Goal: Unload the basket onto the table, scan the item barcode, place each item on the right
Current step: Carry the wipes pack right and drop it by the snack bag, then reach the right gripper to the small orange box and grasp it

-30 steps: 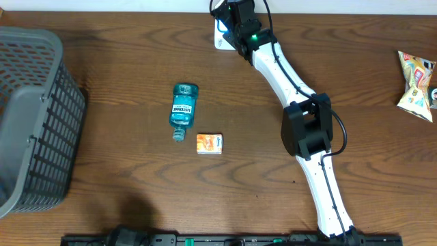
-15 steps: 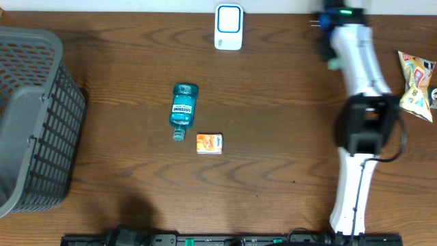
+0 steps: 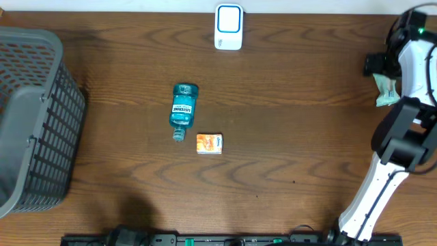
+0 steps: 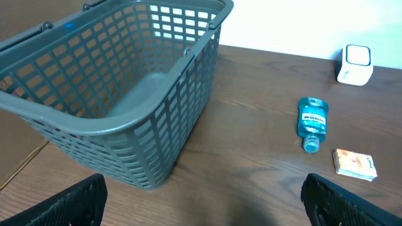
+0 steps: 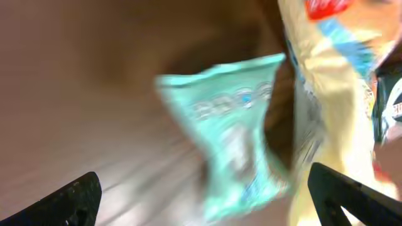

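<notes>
A white barcode scanner (image 3: 229,27) stands at the table's far edge, also visible in the left wrist view (image 4: 355,64). My right gripper (image 3: 379,72) is at the far right of the table, over a teal packet (image 3: 386,90). In the right wrist view its jaws (image 5: 207,207) stand wide open, and the blurred teal packet (image 5: 235,138) lies ahead of them, touching neither finger. My left gripper (image 4: 207,207) is open and empty, high over the table beside the basket. It does not show in the overhead view.
A grey mesh basket (image 3: 31,116) fills the left side. A blue mouthwash bottle (image 3: 184,109) and a small orange box (image 3: 209,143) lie mid-table. A yellow snack bag (image 5: 333,94) lies right of the teal packet, by the table's right edge.
My right arm swung from the scanner to the table's right side with the teal packet. Its jaws, shut before, now stand open and the packet is free.
</notes>
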{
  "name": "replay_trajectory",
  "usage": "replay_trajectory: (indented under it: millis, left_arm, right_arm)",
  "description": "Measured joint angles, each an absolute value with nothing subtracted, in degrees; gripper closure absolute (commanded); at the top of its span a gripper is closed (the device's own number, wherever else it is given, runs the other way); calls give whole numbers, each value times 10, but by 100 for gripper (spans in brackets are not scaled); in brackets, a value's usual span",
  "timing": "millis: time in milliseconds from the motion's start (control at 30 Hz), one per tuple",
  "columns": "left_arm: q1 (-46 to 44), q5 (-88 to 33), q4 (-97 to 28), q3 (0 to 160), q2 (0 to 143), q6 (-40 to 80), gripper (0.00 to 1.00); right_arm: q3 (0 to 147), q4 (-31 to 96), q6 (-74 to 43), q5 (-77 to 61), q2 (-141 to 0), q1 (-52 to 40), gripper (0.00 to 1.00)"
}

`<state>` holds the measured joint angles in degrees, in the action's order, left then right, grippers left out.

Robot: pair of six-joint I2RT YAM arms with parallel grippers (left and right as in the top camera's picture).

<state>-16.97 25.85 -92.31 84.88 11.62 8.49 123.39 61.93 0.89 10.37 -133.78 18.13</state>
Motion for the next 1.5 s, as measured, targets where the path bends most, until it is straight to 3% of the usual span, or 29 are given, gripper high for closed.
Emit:
replay_trajectory:
  millis: [200, 400, 567, 700, 767, 900, 933, 1200, 1400, 1500]
  left_arm:
    - [-170, 258, -923, 849, 116, 85, 2]
    - [-170, 258, -923, 849, 116, 85, 2]
    - [-170, 258, -923, 849, 116, 85, 2]
    - [-170, 258, -923, 849, 116, 85, 3]
    - [-170, 258, -923, 849, 116, 85, 2]
    - [-170, 258, -923, 849, 116, 85, 2]
    - [-170, 258, -923, 849, 116, 85, 2]
    - [-170, 258, -923, 849, 116, 85, 2]
    - [-170, 258, -923, 849, 116, 85, 2]
    - [-170, 258, -923, 849, 116, 85, 2]
  right_arm:
    - [1260, 668, -73, -90, -1197, 94, 1]
    - [1245, 781, -80, -286, -1191, -55, 7]
    - [1200, 861, -31, -296, -1206, -150, 13]
    - [1154, 825, -29, -274, -1206, -232, 13]
    - [1112, 776, -41, -263, -1206, -282, 23]
    - [1028, 635, -63, -202, -1207, -353, 64]
    - [1007, 604, -76, -175, -1208, -370, 70]
    - [890, 421, -111, -57, -1210, -429, 77]
    - [886, 415, -54, -87, -1227, -455, 78]
    - [888, 493, 34, -112, -1228, -477, 89]
